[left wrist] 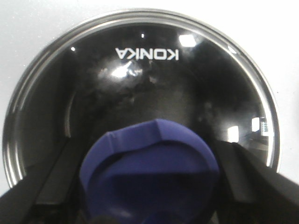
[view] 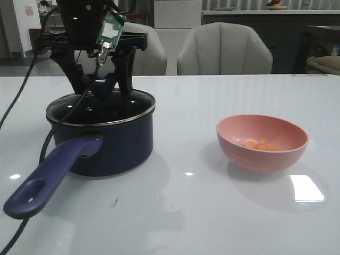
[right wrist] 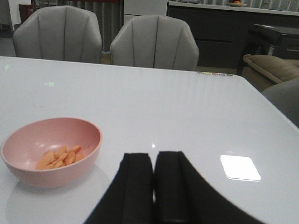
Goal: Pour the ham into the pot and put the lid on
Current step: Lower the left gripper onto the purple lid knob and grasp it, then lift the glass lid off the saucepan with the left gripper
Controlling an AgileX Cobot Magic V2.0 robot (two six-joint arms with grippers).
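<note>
The dark navy pot (view: pixel 119 146) with its purple-blue handle (view: pixel 50 178) stands at the left of the table. The glass lid (view: pixel 101 110) sits on it, and the lid also fills the left wrist view (left wrist: pixel 140 79). My left gripper (view: pixel 104 89) is over the lid, its jaws open on either side of the dark blue knob (left wrist: pixel 149 158) with small gaps. The ham (view: pixel 260 145) lies in the pink bowl (view: pixel 262 156) at the right. My right gripper (right wrist: pixel 154 161) is shut and empty, low over the table beside the bowl (right wrist: pixel 28 175) of ham (right wrist: pixel 58 157). It is out of the front view.
Cables hang from the left arm down past the pot (view: pixel 50 141). Two grey chairs (view: pixel 223 50) stand behind the table's far edge. A bright light reflection (view: pixel 307 188) lies on the glossy white table near the bowl.
</note>
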